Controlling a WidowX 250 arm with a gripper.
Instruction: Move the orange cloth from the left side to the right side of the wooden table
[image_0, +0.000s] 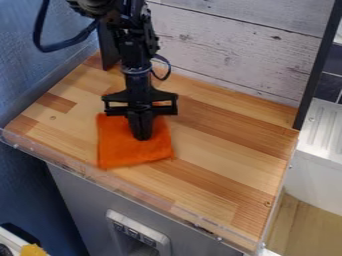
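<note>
1 black robot arm (137, 62) reaches down from the top, its clenched tool (142, 138) pointing down at an orange cloth (130, 153) left of centre on the wooden desk (224, 142); any pinch of fabric is unclear.

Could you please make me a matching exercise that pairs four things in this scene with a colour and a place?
1. gripper
2. cloth
3. countertop
4. plank wall

A. pale grey, behind the wooden surface
B. brown wood, under the cloth
C. black, pointing down at the cloth
D. orange, spread below the gripper

Pairs: 1-C, 2-D, 3-B, 4-A
</note>
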